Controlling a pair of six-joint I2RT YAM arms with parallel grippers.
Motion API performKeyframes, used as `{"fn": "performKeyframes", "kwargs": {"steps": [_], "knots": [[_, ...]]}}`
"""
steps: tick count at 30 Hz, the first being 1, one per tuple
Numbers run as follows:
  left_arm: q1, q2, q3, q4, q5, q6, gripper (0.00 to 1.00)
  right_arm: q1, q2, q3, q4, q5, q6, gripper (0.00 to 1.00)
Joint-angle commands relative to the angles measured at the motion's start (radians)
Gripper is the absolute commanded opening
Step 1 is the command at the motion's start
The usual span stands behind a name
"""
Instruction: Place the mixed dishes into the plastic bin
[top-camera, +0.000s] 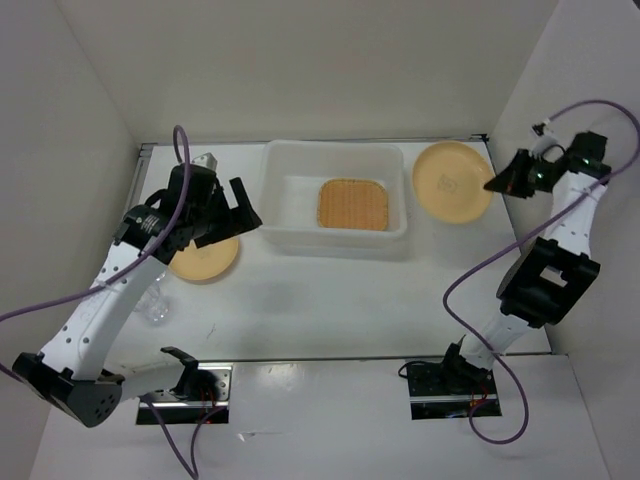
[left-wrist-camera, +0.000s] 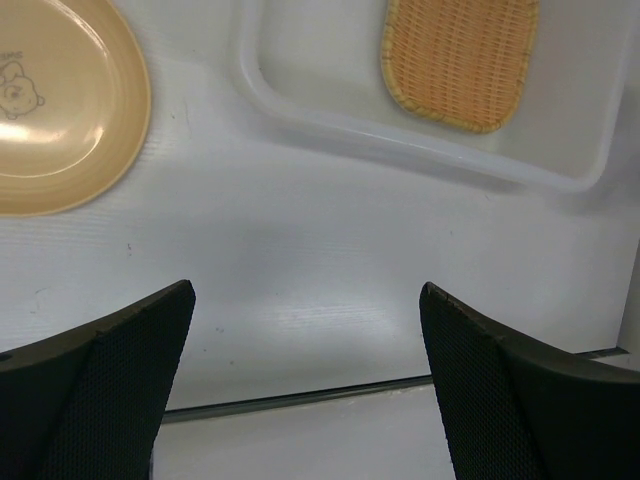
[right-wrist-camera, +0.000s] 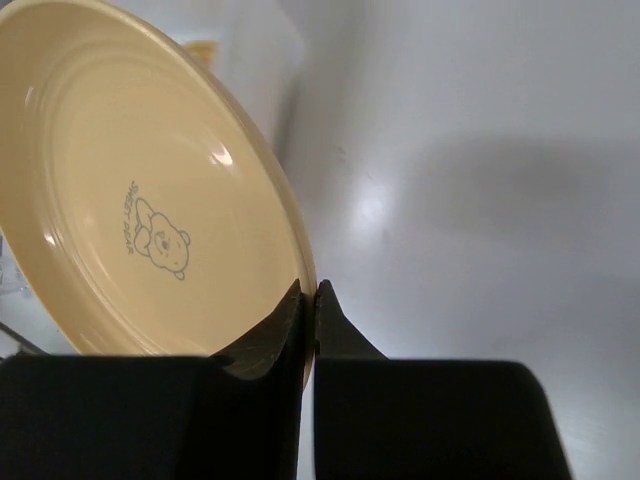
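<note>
Right gripper is pinched tight on the rim of a round tan plate, upper right of the overhead view, just beside the plastic bin. It looks stiff, light and glossy, so an edge hold may slip. Left gripper gapes, holding nothing.

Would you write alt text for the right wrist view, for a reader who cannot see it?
The right gripper is shut on the rim of a tan plate with a bear drawing. White table at right, bin at top.
</note>
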Motion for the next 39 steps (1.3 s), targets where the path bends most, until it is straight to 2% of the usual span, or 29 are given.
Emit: {"fn": "performKeyframes", "kwargs": {"steps": [1, 2, 6, 9, 16, 20, 28, 39], "knots": [[0.016, -0.058, -0.032, 0.013, 0.013, -0.011, 1.0, 0.195, -0.017, 0.154, 0.118, -0.044, 0.173, 0.0], [0.03, -0.073, -0.052, 0.013, 0.025, -0.011, 1.0, 0.283, -0.003, 0.167, 0.154, -0.026, 0.187, 0.0], [0.05, -0.121, -0.084, 0.013, 0.039, -0.031, 1.0, 0.501, 0.091, 0.265, 0.167, 0.129, 0.161, 0.0], [0.07, -0.135, -0.095, 0.002, 0.048, -0.031, 1.0, 0.583, 0.199, 0.367, 0.176, 0.164, 0.143, 0.0], [0.101, -0.181, -0.086, -0.059, 0.048, -0.078, 1.0, 0.643, 0.397, 0.464, 0.176, 0.295, 0.08, 0.0], [0.101, -0.227, -0.104, -0.079, 0.037, -0.106, 1.0, 0.689, 0.458, 0.497, 0.176, 0.365, 0.062, 0.0], [0.101, -0.26, -0.141, -0.099, 0.037, -0.129, 1.0, 0.83, 0.491, 0.506, 0.217, 0.572, 0.071, 0.0], [0.101, -0.242, -0.173, -0.048, 0.037, -0.129, 1.0, 0.85, 0.457, 0.461, 0.288, 0.822, 0.1, 0.0]]}}
